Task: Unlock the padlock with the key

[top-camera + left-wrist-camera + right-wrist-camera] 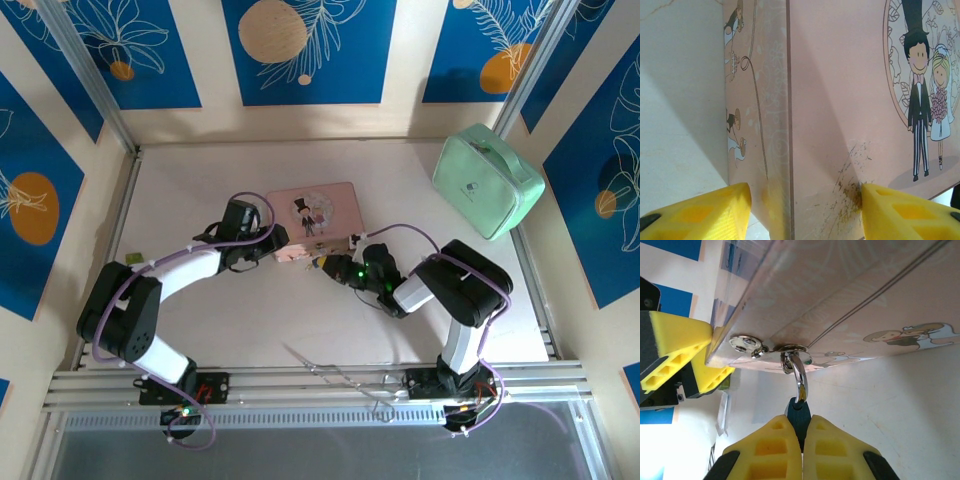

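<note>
Between fingers (772,445) of right gripper (801,426): padlock (799,415) body, clamped; left gripper (802,197) clasps tin box (830,100) corner.

There is one pink tin box (310,205), one padlock (799,412), one mint-green case (487,180) and one small green block (133,258), all but the padlock on one surface (270,320). There are two arms, the left arm (125,315) and the right arm (465,285). Each has two yellow fingers: left fingers (700,210) and right fingers (770,450), four in all.
</note>
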